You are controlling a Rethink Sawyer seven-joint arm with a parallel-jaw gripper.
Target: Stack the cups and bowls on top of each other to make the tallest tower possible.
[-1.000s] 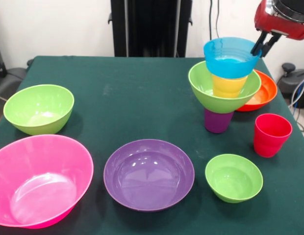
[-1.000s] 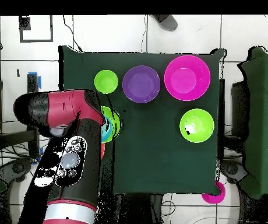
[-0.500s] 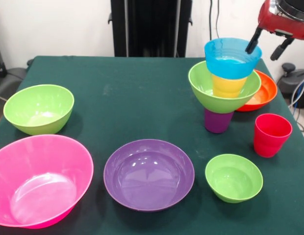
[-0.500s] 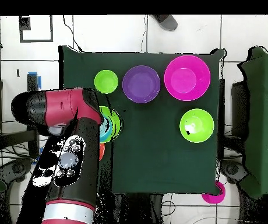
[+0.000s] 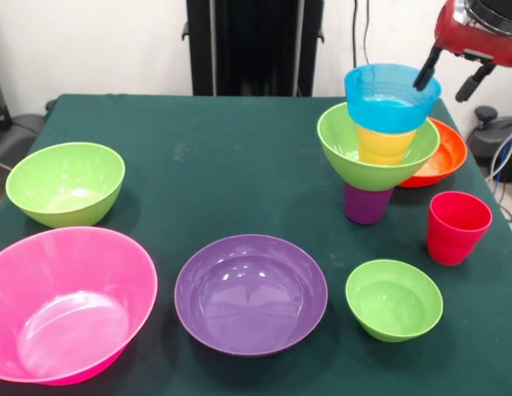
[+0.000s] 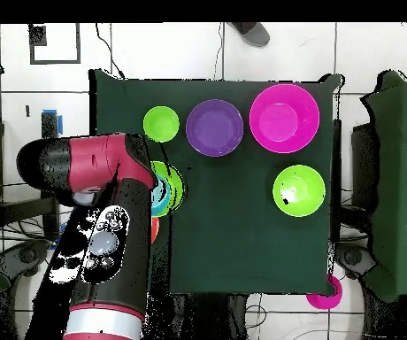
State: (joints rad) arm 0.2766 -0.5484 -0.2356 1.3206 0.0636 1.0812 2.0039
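Tower (image 5: 380,140) upright; long axis vertical

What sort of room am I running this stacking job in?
Likely a robotics lab, not a kitchen: a green cloth-covered table on a white tiled floor, a red and black robot arm, and loose cables beside it.

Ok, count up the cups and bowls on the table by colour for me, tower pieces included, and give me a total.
Lime green bowls: 3
Blue bowl: 1
Purple bowl: 1
Hot pink bowl: 1
Orange-red bowl: 1
Purple cup: 1
Yellow-orange cup: 1
Red cup: 1
Total: 10
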